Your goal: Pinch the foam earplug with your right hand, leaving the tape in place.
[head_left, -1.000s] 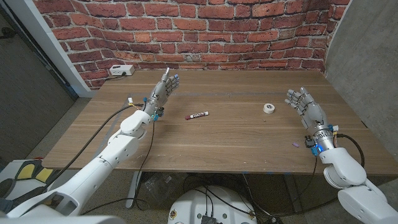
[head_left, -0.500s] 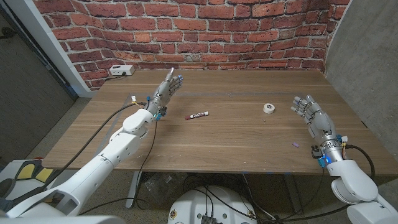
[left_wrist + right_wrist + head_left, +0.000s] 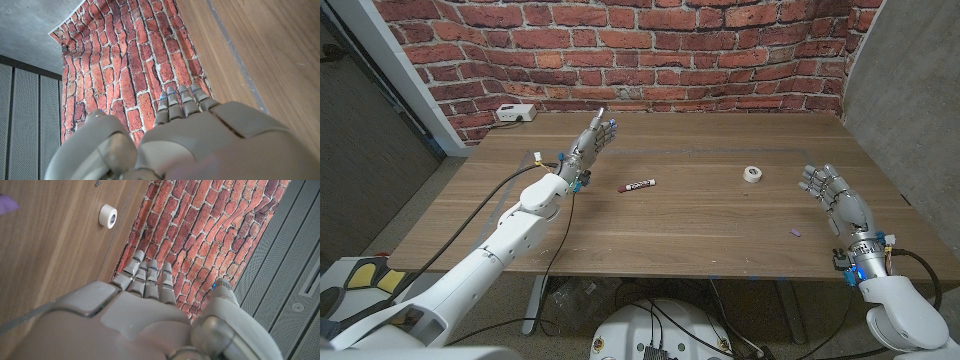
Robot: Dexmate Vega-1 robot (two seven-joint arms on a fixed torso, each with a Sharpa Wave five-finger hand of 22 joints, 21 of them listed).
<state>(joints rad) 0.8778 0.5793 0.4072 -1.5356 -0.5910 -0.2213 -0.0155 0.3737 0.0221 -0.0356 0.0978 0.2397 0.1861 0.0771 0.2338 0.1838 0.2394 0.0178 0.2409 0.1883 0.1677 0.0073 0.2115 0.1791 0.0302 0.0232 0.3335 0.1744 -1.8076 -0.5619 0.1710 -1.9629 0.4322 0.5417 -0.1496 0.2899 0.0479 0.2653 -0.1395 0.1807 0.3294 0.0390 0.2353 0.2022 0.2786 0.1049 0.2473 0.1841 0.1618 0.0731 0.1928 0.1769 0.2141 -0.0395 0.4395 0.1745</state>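
Wooden table (image 3: 650,215) taking up most of the head view, grain running across, surface evenly lit. A red brick wall (image 3: 620,50) with pale mortar is standing directly behind the far edge. A white box (image 3: 515,113) with a cable is sitting at the table's far left corner, close against the bricks. A grey panel (image 3: 905,90) is closing off the right side. At left, a dark grey wall (image 3: 360,170) is showing behind a pale slanting post (image 3: 405,65). Cables (image 3: 650,295) are hanging below the near edge.

Head camera overlooks the table (image 3: 700,230); both wrist cameras face the brick wall (image 3: 150,75).
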